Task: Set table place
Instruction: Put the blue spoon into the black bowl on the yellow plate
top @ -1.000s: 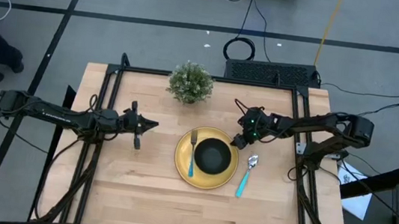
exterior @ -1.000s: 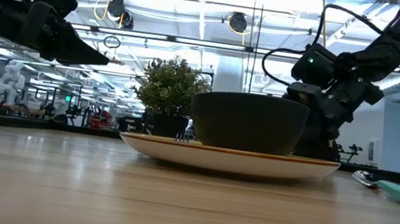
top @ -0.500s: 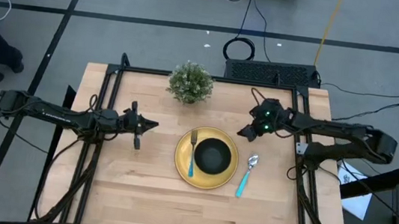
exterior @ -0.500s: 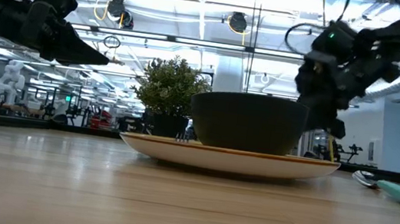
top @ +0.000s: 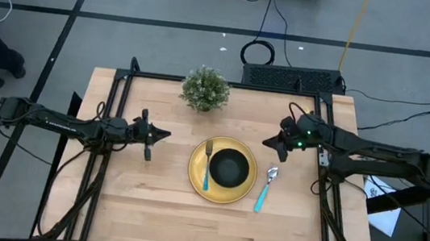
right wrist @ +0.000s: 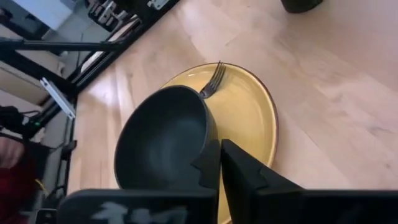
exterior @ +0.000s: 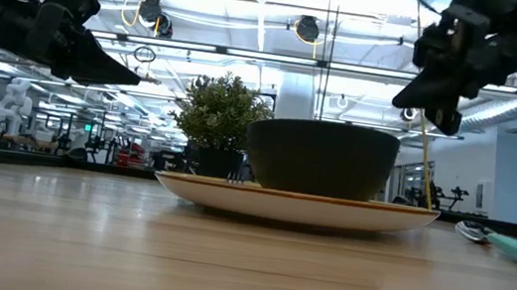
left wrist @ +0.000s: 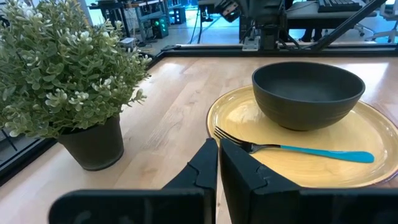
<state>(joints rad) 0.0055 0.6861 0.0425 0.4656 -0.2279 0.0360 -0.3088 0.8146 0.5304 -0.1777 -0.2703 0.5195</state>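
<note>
The black bowl (top: 228,167) sits on the yellow plate (top: 196,175), fork (top: 207,167) beside it on the plate, spoon (top: 265,189) just right on the table (top: 141,201). Right gripper (top: 271,144), jaws pressed together and empty, hangs above the table beside the plate; left gripper (top: 160,135) waits closed, well left. The setting looks nearly complete, so any retreat should go high and clear of the bowl rim.

A table (top: 149,202) of pale wood planks with visible grain and a smooth satin finish, edged by a matt black metal frame (top: 227,84). On it sits a glossy yellow glazed plate (top: 196,169) holding a matt black bowl (top: 229,168). A fork (top: 207,168) and a spoon (top: 265,187) have shiny metal heads and smooth light-blue handles. A potted plant (top: 205,88) has bushy, rough-looking foliage in a dull dark pot.
</note>
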